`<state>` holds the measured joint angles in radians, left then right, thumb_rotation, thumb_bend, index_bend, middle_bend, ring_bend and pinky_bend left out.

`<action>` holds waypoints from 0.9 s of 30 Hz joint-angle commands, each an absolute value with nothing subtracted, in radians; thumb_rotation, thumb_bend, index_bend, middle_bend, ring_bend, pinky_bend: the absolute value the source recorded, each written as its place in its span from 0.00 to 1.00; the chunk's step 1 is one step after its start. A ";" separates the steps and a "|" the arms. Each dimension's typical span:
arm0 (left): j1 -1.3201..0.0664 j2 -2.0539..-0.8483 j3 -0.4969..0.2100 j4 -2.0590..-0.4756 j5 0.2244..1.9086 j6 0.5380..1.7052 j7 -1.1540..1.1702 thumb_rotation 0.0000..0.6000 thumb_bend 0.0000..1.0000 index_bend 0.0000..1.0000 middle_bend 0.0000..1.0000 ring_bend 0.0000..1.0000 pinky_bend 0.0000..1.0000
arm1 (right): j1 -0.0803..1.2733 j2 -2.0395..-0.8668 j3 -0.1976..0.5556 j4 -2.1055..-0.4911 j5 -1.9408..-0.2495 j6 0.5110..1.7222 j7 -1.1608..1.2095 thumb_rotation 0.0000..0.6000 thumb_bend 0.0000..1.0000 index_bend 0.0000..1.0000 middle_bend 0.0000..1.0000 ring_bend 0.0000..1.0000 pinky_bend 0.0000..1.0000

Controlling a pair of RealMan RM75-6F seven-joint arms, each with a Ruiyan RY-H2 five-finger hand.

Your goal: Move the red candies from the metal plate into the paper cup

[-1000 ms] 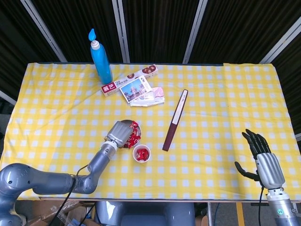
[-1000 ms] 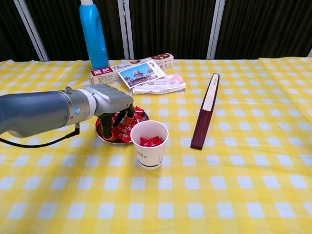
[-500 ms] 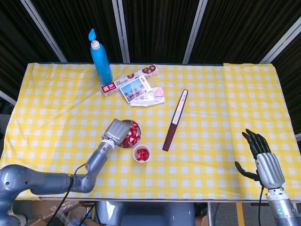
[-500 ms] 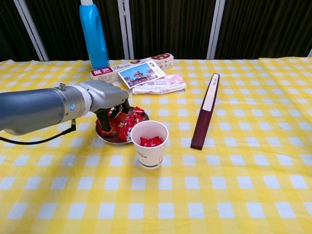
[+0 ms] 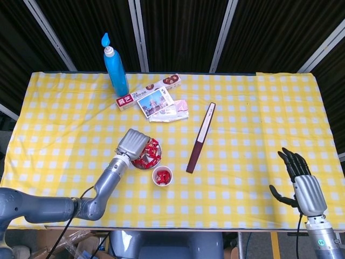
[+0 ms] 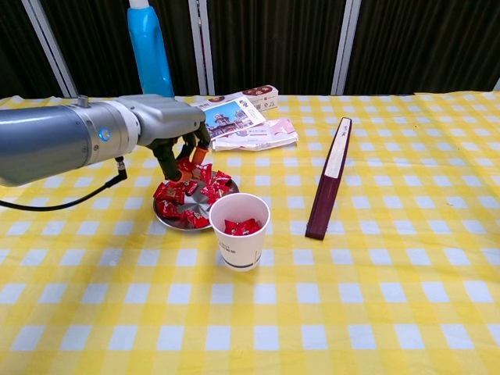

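Note:
The metal plate [image 6: 167,222] [image 5: 138,165] sits left of centre with several red candies [image 6: 191,194] [image 5: 152,155] piled on it. Just to its front right stands the white paper cup [image 6: 237,238] [image 5: 161,176], with a few red candies [image 6: 241,226] inside. My left hand [image 6: 160,125] [image 5: 133,144] hovers above the plate's far left side, fingers pointing down and pinching a red candy [image 6: 185,163]. My right hand [image 5: 302,182] stays at the table's near right edge, fingers spread and empty. Only the head view shows it.
A blue bottle [image 5: 115,67] [image 6: 150,55], a long snack box [image 5: 148,91], a postcard [image 6: 226,119] and a wipes pack [image 6: 256,134] lie behind the plate. A dark folded fan [image 5: 200,137] [image 6: 328,178] lies right of the cup.
My left hand has risen from among the candies on the plate and shifted toward the far left, bringing a red candy up with it. The right hand has not moved.

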<state>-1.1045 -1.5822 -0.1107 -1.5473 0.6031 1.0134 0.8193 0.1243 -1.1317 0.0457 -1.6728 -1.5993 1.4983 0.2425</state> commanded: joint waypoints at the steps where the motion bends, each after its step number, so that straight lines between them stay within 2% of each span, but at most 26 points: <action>1: -1.097 -1.541 -0.129 -1.613 0.644 1.035 0.802 1.00 0.42 0.53 0.62 0.85 0.96 | 0.125 -1.132 0.046 -1.672 -1.599 1.497 0.241 1.00 0.39 0.00 0.00 0.00 0.00; 13: -1.090 -1.479 -0.120 -1.787 0.781 1.029 0.772 1.00 0.42 0.53 0.62 0.85 0.96 | 0.125 -1.137 0.047 -1.668 -1.598 1.499 0.232 1.00 0.39 0.00 0.00 0.00 0.00; 27: -1.147 -1.537 -0.106 -1.790 0.760 0.960 0.809 1.00 0.42 0.53 0.63 0.85 0.96 | 0.123 -1.139 0.051 -1.666 -1.600 1.508 0.242 1.00 0.39 0.00 0.00 0.00 0.00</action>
<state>-1.1428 -1.5342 -0.1064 -1.7913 0.7646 0.9638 0.8059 0.1233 -1.1387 0.0512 -1.6658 -1.6002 1.5084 0.2418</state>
